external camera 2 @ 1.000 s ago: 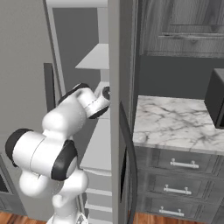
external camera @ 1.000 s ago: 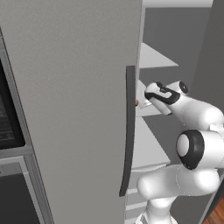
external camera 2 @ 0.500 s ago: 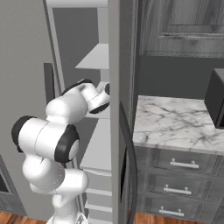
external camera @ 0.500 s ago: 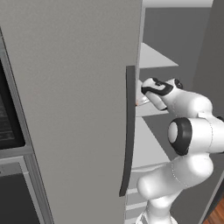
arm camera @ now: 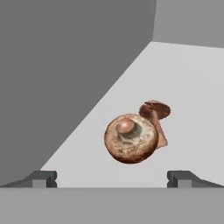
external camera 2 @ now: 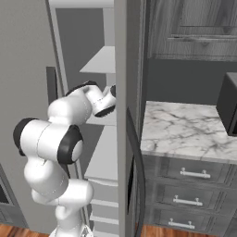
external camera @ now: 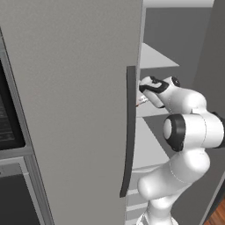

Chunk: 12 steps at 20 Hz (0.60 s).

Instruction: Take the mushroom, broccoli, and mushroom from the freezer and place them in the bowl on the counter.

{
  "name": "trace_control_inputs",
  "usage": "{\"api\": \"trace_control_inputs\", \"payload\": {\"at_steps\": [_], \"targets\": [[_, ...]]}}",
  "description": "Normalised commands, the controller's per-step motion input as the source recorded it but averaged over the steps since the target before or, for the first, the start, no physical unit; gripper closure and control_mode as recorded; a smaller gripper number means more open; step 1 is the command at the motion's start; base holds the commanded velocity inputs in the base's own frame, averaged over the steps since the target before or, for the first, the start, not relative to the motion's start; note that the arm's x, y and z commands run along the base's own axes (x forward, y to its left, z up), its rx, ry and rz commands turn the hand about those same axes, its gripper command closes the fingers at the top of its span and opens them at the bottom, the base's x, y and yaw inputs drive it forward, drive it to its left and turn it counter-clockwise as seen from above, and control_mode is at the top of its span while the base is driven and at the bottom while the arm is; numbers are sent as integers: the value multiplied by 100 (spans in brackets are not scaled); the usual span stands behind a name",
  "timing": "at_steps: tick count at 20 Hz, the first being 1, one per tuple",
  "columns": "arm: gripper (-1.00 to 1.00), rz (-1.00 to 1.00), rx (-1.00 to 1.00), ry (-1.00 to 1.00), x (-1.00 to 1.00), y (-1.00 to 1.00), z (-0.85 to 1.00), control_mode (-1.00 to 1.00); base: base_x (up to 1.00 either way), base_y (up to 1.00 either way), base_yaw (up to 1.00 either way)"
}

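The arm reaches into the open freezer (external camera: 79,88), its hand level with a white shelf (external camera 2: 104,119) in the middle of the compartment. In the hand view the gripper (arm camera: 112,178) has its two dark fingertips (arm camera: 43,178) spread wide, one at each lower corner, with nothing between them.

Just ahead of the fingertips, two brown mushrooms lie on the white shelf. The nearer mushroom (arm camera: 130,138) is round and lies with its short stem end facing the camera. The second mushroom (arm camera: 155,112) sits just behind it to the right, on its side; the two look to be touching, though the overlap makes that hard to judge. Neither is touched by the gripper.

In the left base view the freezer door, with its long dark handle (external camera: 128,132), covers part of the gripper. In the right base view the marble counter (external camera 2: 185,132) lies to the right of the freezer, above dark drawers (external camera 2: 194,173) with silver handles.
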Motion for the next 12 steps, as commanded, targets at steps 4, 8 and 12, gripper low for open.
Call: {"api": "trace_control_inputs", "payload": {"at_steps": [4, 8, 12], "targets": [[-100, 0, 0, 2, 8, 4, -13, -100, 0, 0, 0], [-100, 0, 0, 1, 4, 8, -24, -100, 0, 0, 0], [-100, 0, 0, 0, 13, 1, -14, -100, 0, 0, 0]]}}
